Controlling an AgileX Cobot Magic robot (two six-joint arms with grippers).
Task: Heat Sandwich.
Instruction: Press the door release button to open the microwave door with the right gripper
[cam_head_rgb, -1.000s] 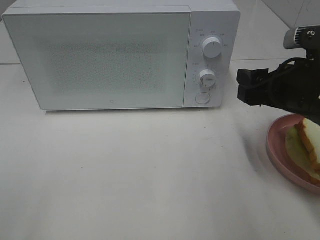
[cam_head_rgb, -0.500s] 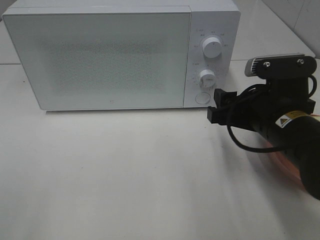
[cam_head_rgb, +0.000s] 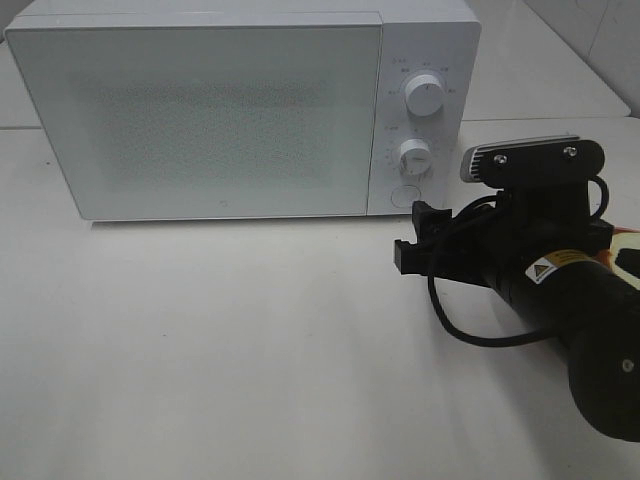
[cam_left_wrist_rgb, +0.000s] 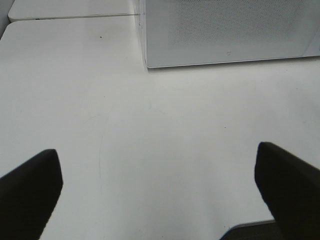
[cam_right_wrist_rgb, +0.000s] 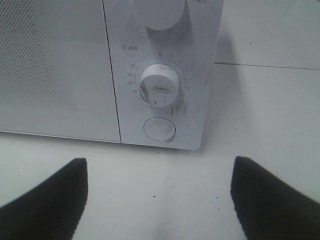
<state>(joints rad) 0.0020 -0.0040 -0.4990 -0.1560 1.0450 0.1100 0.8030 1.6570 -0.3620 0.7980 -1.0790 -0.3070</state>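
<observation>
Right gripper, jaws wide and empty, poised just on the near side of the microwave control panel; the door is shut. Left gripper is likewise wide and empty, over bare bench. The sandwich lies at the right edge, mostly hidden behind the right arm. Probable step: pressing the round button to release the door. One fingertip should meet it squarely and push straight in, clear of the timer knob just above.
</observation>
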